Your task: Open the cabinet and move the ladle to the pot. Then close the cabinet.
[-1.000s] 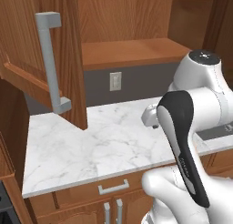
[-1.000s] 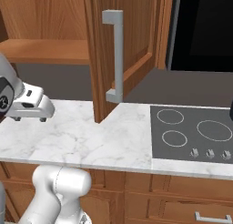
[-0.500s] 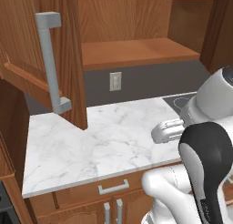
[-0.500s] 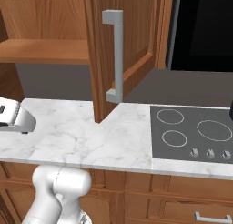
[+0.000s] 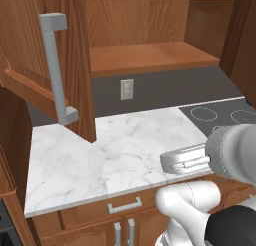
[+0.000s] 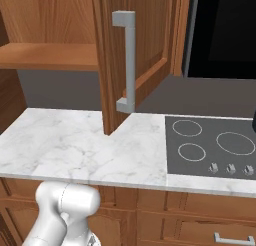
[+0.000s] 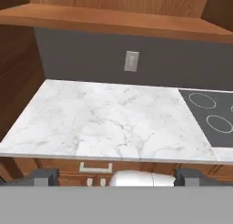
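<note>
cabinet (image 5: 75, 65) doors swung open for shelf access | end effector (image 7: 113, 176) fully open, empty, low over counter (image 7: 113, 123)

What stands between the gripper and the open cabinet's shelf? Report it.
Nothing visible does. The open gripper hangs low before the counter front edge. The cabinet shelf lies above and beyond it, with the doors swung aside.

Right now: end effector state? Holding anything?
End effector: open, fingertips wide apart, holding nothing.
</note>
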Controlling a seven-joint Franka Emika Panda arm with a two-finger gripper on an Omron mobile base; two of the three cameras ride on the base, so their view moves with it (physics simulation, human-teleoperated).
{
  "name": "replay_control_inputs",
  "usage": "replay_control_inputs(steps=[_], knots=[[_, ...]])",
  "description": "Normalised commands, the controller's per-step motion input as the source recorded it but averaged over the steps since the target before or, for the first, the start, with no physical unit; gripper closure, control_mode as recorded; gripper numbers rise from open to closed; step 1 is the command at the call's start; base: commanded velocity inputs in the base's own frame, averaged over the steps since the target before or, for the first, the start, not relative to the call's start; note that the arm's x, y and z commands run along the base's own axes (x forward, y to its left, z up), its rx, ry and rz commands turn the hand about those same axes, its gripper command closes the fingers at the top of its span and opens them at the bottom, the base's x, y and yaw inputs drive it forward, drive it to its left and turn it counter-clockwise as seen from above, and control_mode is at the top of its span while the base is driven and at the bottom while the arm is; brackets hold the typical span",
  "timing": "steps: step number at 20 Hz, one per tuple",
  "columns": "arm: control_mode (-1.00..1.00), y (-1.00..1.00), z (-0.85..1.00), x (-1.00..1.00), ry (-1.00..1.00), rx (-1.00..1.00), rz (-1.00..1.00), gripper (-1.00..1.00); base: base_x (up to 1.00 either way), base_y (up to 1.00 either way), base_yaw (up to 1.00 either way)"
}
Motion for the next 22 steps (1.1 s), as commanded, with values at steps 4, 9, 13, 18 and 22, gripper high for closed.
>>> replay_control_inputs(steps=[4,9,13,18,22], knots=[[-1.00,1.00,0.50,0.00,-0.40,0.00,0.00,-1.00,0.00,0.00,0.00],[-1.00,0.84,0.25,-0.02,-0.37,0.00,0.00,-1.00,0.00,0.00,0.00],[-1.00,0.62,0.01,0.00,-0.32,0.00,0.00,-1.00,0.00,0.00,0.00],[-1.00,0.53,-0.02,0.30,-0.29,0.00,0.00,-1.00,0.00,0.00,0.00],[-1.00,0.48,-0.02,0.31,-0.32,0.00,0.00,-1.00,0.00,0.00,0.00]])
